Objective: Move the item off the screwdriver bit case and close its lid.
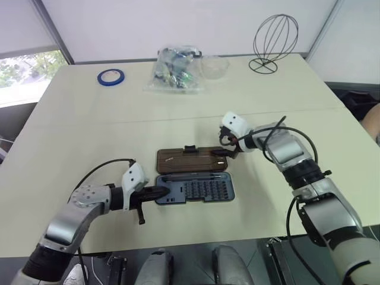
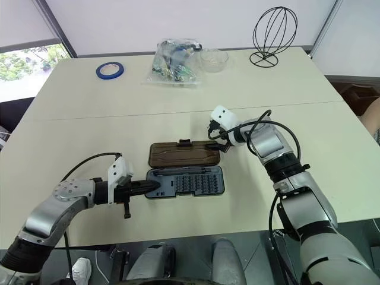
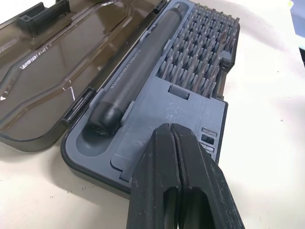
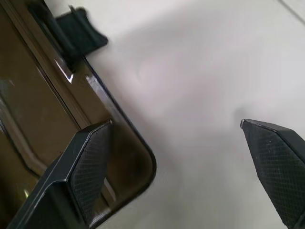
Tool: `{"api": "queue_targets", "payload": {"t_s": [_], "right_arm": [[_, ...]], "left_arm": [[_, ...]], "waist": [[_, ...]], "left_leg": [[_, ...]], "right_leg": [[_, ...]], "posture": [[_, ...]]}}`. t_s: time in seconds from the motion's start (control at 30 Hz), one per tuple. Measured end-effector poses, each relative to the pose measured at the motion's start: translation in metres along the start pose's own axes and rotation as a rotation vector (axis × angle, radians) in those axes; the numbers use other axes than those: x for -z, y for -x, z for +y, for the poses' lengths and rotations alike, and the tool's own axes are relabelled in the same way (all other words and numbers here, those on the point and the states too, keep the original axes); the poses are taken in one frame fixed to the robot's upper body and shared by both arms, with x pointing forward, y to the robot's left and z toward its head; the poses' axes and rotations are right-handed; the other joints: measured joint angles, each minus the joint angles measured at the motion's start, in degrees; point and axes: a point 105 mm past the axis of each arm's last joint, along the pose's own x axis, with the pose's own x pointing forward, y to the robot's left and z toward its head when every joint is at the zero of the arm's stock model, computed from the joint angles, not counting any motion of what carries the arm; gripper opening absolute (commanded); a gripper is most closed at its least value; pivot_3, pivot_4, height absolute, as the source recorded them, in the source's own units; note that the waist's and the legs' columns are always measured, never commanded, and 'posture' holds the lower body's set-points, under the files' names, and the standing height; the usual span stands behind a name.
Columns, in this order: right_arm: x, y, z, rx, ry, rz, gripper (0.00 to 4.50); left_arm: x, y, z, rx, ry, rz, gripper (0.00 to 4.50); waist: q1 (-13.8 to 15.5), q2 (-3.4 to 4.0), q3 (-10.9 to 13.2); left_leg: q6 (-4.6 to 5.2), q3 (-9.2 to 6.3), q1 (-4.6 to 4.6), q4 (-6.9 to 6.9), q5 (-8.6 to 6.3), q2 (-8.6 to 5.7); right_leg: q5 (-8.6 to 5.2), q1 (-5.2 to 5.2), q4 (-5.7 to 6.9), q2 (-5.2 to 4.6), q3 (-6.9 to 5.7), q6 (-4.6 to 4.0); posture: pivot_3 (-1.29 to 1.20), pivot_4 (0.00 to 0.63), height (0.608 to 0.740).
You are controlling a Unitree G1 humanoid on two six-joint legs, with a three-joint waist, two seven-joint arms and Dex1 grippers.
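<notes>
The screwdriver bit case (image 1: 196, 189) lies open on the table, its blue-grey tray with rows of bits nearer me and a dark driver handle (image 3: 138, 71) in its slot. The brown lid (image 1: 187, 160) lies flat beyond the tray, with the black latch tab (image 1: 190, 148) on its far edge. Nothing rests on the case, and I cannot tell which thing is the item. My left gripper (image 1: 160, 193) is shut, its tips over the tray's left end. My right gripper (image 4: 176, 129) is open at the lid's right end. One finger (image 4: 90, 162) is over the lid's corner, the other over bare table.
At the back of the table lie a blue tape roll (image 1: 111, 76), a clear plastic bag of parts (image 1: 175, 70), a glass bowl (image 1: 214, 65) and a black wire stand (image 1: 274, 41). A person's arm (image 1: 373, 122) shows at the right edge.
</notes>
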Motion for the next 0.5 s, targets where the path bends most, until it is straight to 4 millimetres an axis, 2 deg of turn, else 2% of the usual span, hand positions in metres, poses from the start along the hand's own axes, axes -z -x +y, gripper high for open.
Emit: {"api": "queue_targets", "payload": {"t_s": [0.03, 0.13, 0.37, 0.5], "right_arm": [[0.0002, -0.0001, 0.0005, -0.004, 0.002, 0.002, 4.47], [0.0007, 0.0000, 0.0012, -0.011, 0.012, 0.007, 3.66], [0.0007, -0.0021, 0.0095, -0.049, 0.064, 0.006, 0.09], [0.0053, 0.0024, 0.0099, -0.057, 0.092, 0.022, 0.03]], "left_arm": [[0.0001, 0.0002, 0.0000, -0.002, 0.000, 0.000, 0.00], [0.0002, 0.0005, 0.0001, -0.005, 0.002, 0.001, 0.00], [0.0005, 0.0010, 0.0013, -0.014, 0.006, 0.003, 0.00], [0.0013, 0.0019, 0.0030, -0.025, 0.010, 0.006, 0.00]], "waist": [[0.0, 0.00, 0.0], [0.0, 0.00, 0.0], [-0.1, 0.00, 0.0], [-0.1, -0.06, -0.1]], "left_leg": [[0.00, 0.00, 0.00, 0.00, 0.00, 0.00], [0.00, 0.00, 0.01, 0.00, 0.00, 0.00], [0.04, 0.01, 0.07, 0.01, -0.02, 0.01], [0.21, 0.01, 0.20, 0.02, -0.11, 0.07]], "right_leg": [[0.00, 0.00, 0.00, 0.00, 0.00, 0.00], [0.00, 0.00, 0.01, 0.00, 0.00, 0.00], [0.00, 0.05, 0.02, 0.00, 0.00, 0.00], [-0.01, 0.13, 0.06, 0.08, -0.01, -0.02]], "posture": [[0.00, 0.150, 0.740], [0.00, 0.150, 0.740], [0.00, 0.150, 0.740], [0.00, 0.150, 0.740]]}}
